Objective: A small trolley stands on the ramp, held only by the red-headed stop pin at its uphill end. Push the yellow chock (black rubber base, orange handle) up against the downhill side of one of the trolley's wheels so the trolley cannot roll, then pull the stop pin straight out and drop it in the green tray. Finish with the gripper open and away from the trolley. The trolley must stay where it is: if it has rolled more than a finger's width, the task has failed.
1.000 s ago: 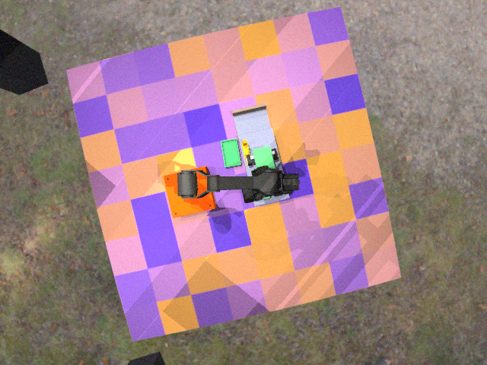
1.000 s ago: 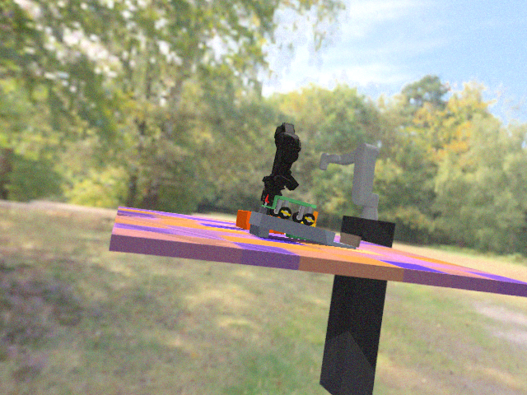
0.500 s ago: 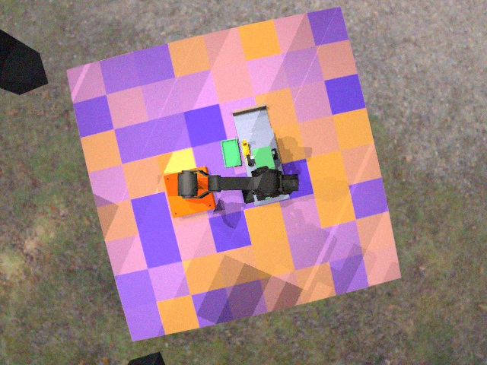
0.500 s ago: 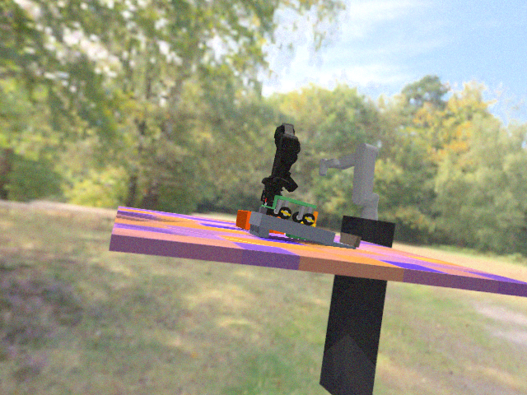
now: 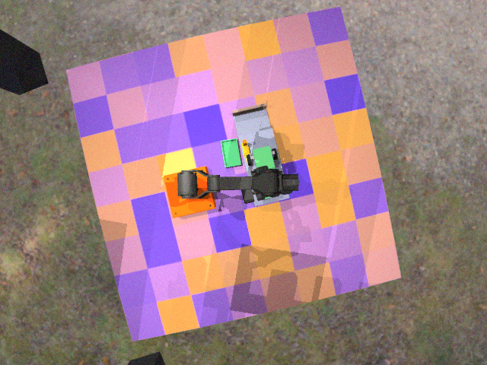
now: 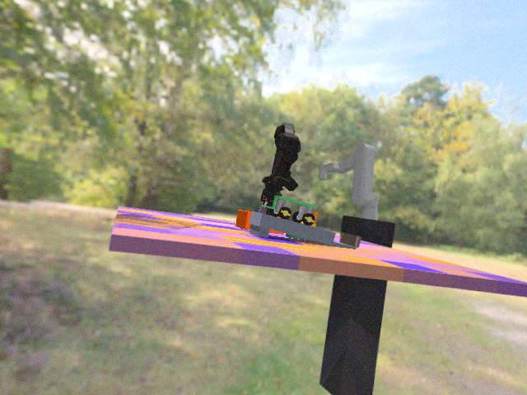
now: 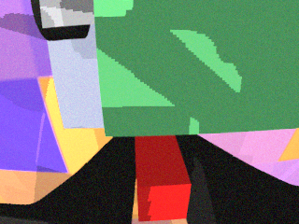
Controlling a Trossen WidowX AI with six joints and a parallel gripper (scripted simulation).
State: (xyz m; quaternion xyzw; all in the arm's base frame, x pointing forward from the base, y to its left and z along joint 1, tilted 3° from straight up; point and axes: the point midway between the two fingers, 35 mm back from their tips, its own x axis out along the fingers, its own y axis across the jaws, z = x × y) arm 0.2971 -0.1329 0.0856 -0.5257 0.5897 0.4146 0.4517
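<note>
Step in hand: extraction of the red-headed stop pin (image 6: 266, 199) (image 7: 163, 187). The gripper (image 5: 257, 192) (image 6: 267, 208) (image 7: 152, 136) is clamped on the pin's head, a finger on either side. The pin stands at the uphill end of the green-topped trolley (image 5: 263, 157) (image 6: 295, 202) (image 7: 187, 70), on the near part of the grey ramp (image 5: 251, 122) (image 6: 293, 228) (image 7: 77, 89) in the top view.

Chock: the yellow chock (image 5: 246, 149) (image 6: 315, 214) lies by the trolley's left downhill wheel (image 5: 249, 160). It appears to be set against that wheel; contact cannot be confirmed. The chocking step is judged complete on that basis.

Next move: a straight pull along the pin's axis, without sideways load. Should the chock sit loose, the trolley could roll once the pin leaves.

Containers: the green tray (image 5: 230, 153), left of the ramp, shows nothing inside. The pin is not yet in it.
</note>
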